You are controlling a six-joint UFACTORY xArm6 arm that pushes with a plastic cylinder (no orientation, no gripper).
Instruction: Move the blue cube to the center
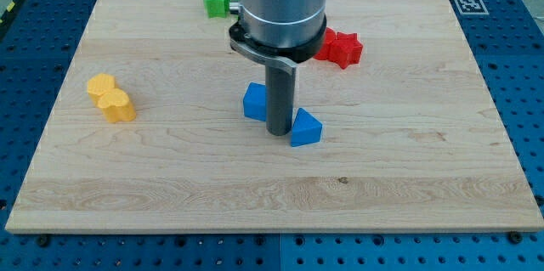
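The blue cube [254, 101] sits near the middle of the wooden board [408, 169], partly hidden behind my rod. My tip [278, 132] rests on the board just right of the cube and just left of a blue triangular block [305, 127]. The tip stands between these two blue blocks, close to both; contact cannot be told. The arm's grey cylinder hangs above at the view's top centre.
A yellow block [110, 98] lies at the view's left. A green block [218, 1] sits near the top edge, left of the arm. A red star-like block [339, 47] lies right of the arm. The board rests on a blue perforated table [527, 93].
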